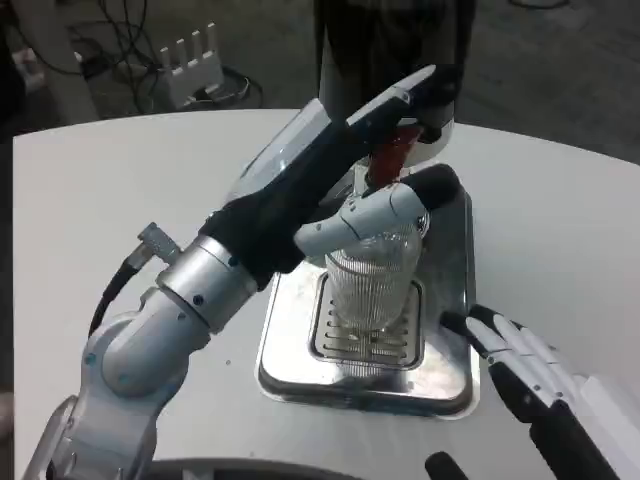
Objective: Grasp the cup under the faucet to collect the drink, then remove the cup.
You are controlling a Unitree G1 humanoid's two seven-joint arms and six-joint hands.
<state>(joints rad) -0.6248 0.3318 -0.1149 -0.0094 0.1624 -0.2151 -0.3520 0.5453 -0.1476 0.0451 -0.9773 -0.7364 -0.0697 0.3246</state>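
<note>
Left hand [385, 215] is holding its fingers open above the ribbed clear cup [372, 285], which is standing on the steel drip tray [450, 300] under the faucet [392, 155]. Right hand [515, 355] is waiting beside the tray, fingers loosely extended, holding nothing. White table [100, 200] (cables trailing across the grey floor [560, 70] behind).

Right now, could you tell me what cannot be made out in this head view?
- Cup's fill level: ribbed clear wall too blurred to show liquid.
- Faucet spout: mostly behind the left hand and forearm.
- Cup's upper part: the left hand's fingers hide some of it.
- Right hand: its arm is cut off by the bottom-right edge.
</note>
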